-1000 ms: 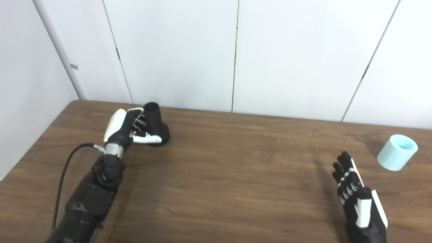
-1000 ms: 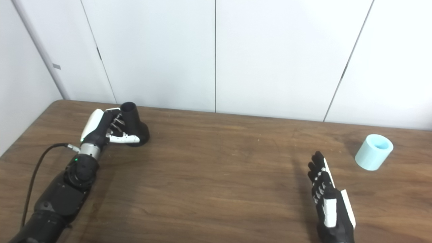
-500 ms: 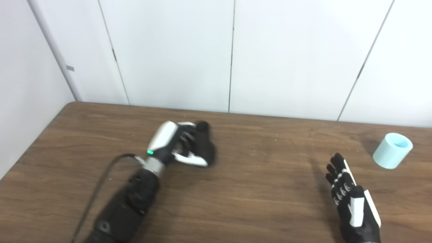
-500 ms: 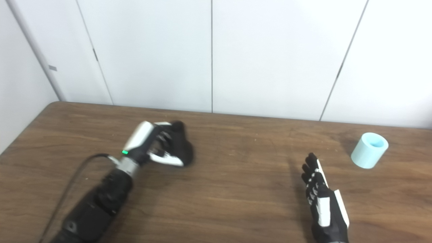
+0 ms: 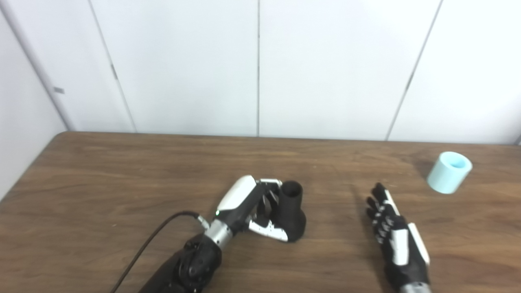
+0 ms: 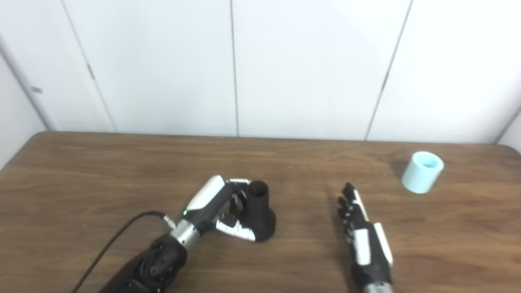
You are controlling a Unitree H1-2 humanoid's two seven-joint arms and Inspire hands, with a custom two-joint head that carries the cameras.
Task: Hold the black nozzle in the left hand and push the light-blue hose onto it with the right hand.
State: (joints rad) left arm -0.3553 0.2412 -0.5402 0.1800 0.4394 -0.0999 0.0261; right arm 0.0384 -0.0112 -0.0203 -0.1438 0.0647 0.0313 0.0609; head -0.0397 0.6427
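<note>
left hand [image 5: 252,205] gripping black nozzle [image 5: 291,209]; right hand [image 5: 397,242] splayed, empty

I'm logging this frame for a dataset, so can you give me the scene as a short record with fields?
left hand: shut on black nozzle
black nozzle: upright on wooden table, opening up
right hand: open, fingers straight, holding nothing
light-blue hose: short piece, far right, apart from right hand
wooden table: brown
</note>
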